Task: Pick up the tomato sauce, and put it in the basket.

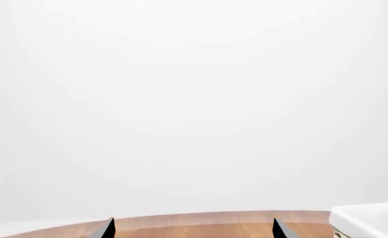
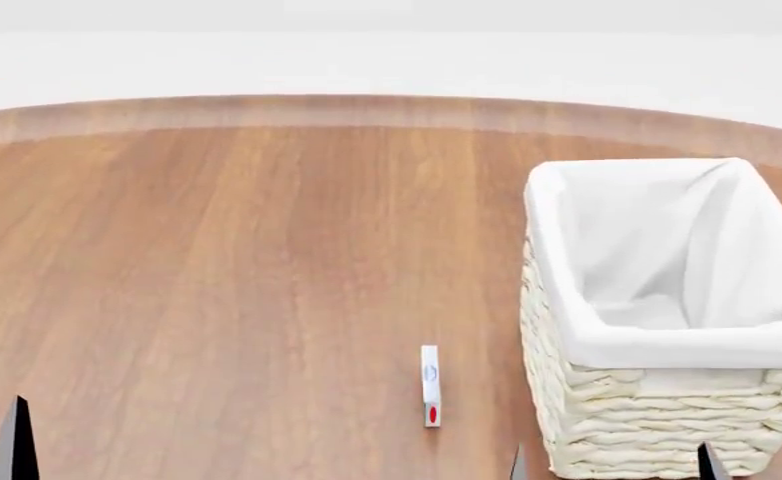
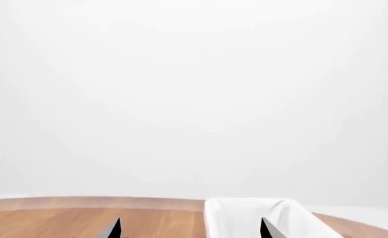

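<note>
The brown wood-grain worktop (image 2: 231,280) fills most of the head view, its curved far edge meeting a plain white background. On its right side stands the large rectangular cream woven wicker basket (image 2: 631,420) with a white cloth liner folded over its rim; the liner's inside shows nothing but cloth folds. Just beside the basket, towards the middle of the worktop, lies a small flat white box with a red oval mark and a blue mark (image 2: 430,385), resting on its narrow side and apart from the wicker wall.

The small red-labelled tomato sauce can shows in none of the three views, so its place cannot be told.

The left gripper (image 1: 194,229) shows only as two dark fingertips standing well apart, with bare worktop between them and nothing held; in the head view just one of its tips appears at the bottom left corner. The right gripper (image 3: 190,229) likewise shows two dark tips spread wide, holding nothing, with the near corner of the basket's white liner between and beyond them. In the head view its tips sit at the bottom edge in front of the basket's wicker wall.
</note>
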